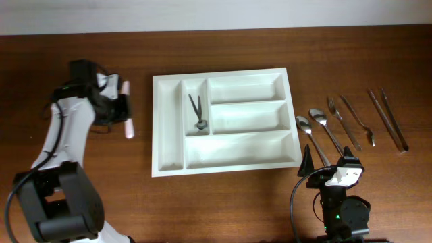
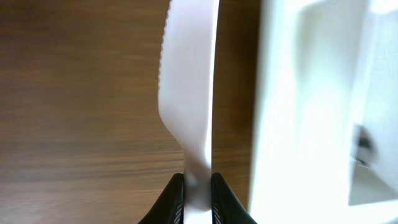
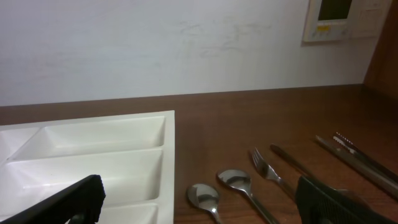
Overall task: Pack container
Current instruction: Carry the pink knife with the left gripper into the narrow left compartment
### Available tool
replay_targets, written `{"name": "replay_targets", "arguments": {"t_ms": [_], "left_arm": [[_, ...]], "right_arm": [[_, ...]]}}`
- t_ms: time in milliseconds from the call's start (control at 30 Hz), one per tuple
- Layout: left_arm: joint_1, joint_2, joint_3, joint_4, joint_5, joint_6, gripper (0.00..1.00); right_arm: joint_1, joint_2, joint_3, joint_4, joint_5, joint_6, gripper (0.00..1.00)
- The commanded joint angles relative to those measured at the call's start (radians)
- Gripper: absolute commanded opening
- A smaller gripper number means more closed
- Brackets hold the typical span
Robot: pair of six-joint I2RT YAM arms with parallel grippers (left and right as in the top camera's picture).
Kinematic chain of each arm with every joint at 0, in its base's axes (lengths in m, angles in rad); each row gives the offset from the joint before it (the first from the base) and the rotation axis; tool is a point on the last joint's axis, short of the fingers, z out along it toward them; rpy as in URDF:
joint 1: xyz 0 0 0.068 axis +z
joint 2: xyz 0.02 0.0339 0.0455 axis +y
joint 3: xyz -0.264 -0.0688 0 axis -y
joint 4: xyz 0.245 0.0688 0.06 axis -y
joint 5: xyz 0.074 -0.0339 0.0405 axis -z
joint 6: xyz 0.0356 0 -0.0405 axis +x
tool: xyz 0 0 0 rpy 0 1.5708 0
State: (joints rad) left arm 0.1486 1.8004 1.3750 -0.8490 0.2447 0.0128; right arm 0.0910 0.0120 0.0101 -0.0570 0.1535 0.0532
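The white five-compartment container [image 1: 172, 128] lies mid-table; a small dark metal tool [image 1: 198, 112] lies in its second narrow compartment. My left gripper [image 1: 125, 111] is shut on a white plastic knife [image 1: 128, 123], held just left of the container. In the left wrist view the knife [image 2: 189, 93] runs up from the jaws [image 2: 198, 199], with the container's edge [image 2: 292, 112] to its right. My right gripper [image 1: 324, 165] is open and empty near the front edge, right of the container [image 3: 93, 155].
Right of the container lie two spoons [image 1: 312, 135] [image 1: 327, 128], a fork [image 1: 343, 121], another long utensil [image 1: 358, 121] and a pair of metal chopsticks [image 1: 388, 119]. The spoons [image 3: 205, 198] and fork [image 3: 267, 171] show in the right wrist view.
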Motion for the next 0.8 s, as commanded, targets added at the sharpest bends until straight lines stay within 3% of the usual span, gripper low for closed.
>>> {"name": "replay_targets", "arguments": {"t_ms": [0,133,467,533,567,600,633,667,767], "left_arm": [[-0.095,0.004,0.021,-0.002,0.051,-0.039,0.02],[-0.188,0.004,0.021,-0.002,0.048,-0.129,0.02],[-0.286,0.034,0.021,-0.002,-0.017,-0.158,0.03],[-0.286,0.035,0.021,-0.001,-0.017,-0.158,0.13],[-0.286,0.035,0.021,0.000,-0.016,-0.158,0.25],[-0.286,0.035,0.021,0.003,-0.016,-0.158,0.55],[-0.286,0.035,0.021,0.004,-0.016,-0.158,0.64],[-0.286,0.035,0.021,0.010,-0.016,-0.158,0.71],[-0.285,0.034,0.022,0.029,-0.013,-0.158,0.74]], "right_arm": [[-0.007,-0.006,-0.005,-0.008,0.013,0.003,0.99],[-0.007,-0.006,-0.005,-0.008,0.013,0.003,0.99],[-0.007,-0.006,-0.005,-0.008,0.013,0.003,0.99],[-0.007,-0.006,-0.005,-0.008,0.013,0.003,0.99],[-0.007,-0.006,-0.005,-0.008,0.013,0.003,0.99],[-0.007,-0.006,-0.005,-0.008,0.013,0.003,0.99],[-0.007,-0.006,-0.005,-0.008,0.013,0.003,0.99],[-0.007,-0.006,-0.005,-0.008,0.013,0.003,0.99],[-0.007,-0.006,-0.005,-0.008,0.013,0.003,0.99]]}}
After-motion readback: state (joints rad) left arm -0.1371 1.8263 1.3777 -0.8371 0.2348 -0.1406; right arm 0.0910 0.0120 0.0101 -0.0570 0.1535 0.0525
